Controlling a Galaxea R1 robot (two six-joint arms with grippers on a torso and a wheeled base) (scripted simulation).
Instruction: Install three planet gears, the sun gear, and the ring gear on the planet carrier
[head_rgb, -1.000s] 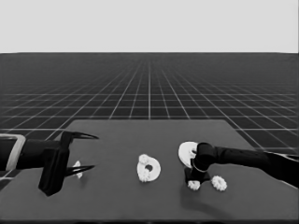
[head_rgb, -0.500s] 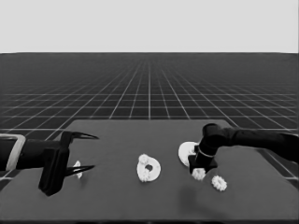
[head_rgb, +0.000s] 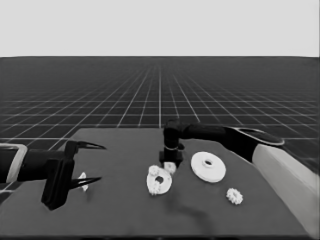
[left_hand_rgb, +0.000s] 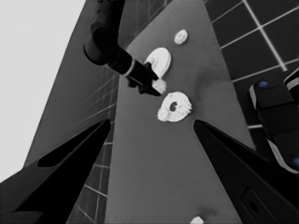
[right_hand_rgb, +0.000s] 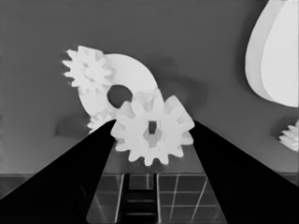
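Right end effector (right_hand_rgb: 152, 135) clenched on a toothed white gear (right_hand_rgb: 153, 129) (hexagonal bore), above smaller round part (right_hand_rgb: 126, 84).

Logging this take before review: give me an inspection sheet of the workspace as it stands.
Surface: dark table, parts lying mid and right.
Job's things: smaller round part carries two gears; larger round part lies apart to its right; a third gear is held above the smaller part; loose gear near the right.
Clutter: thin white piece under the left fingers, not held.
Grippers: right gripper shut on the gear; left gripper open, parked at the left end.
Cables: nothing seen.
Surroundings: grid floor; dark machinery past the table's edge.
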